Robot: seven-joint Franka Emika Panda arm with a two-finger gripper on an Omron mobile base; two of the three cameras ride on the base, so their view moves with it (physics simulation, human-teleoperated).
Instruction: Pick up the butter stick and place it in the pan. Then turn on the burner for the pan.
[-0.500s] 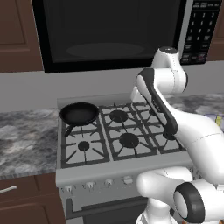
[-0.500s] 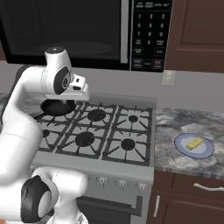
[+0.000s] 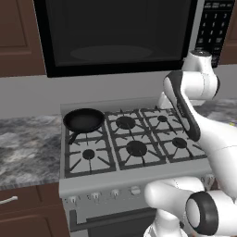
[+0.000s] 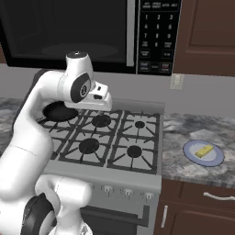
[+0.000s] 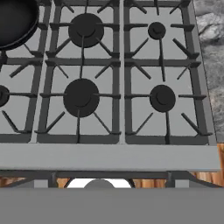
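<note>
Butter stick [image 4: 204,150]: small pale-yellow block lying on a pale blue plate [image 4: 190,151], on the stone worktop [image 4: 183,131] to the right of the stove [image 4: 137,176]. Long axis runs diagonally, near end toward the stove front, far end angled back and right.

End effector [image 4: 106,102]: held above the rear of the cooktop, well apart from the plate, fingers spread wide, nothing between them. Butter stick lies far to its right and nearer the front edge; the coming move is judged to be a long rightward reach across the burner grates.

Pan [image 3: 84,119]: black, empty, on the rear-left burner, on the opposite side of the end effector from the butter stick. Seen also at upper left in the hand view [image 5: 13,19].
</note>
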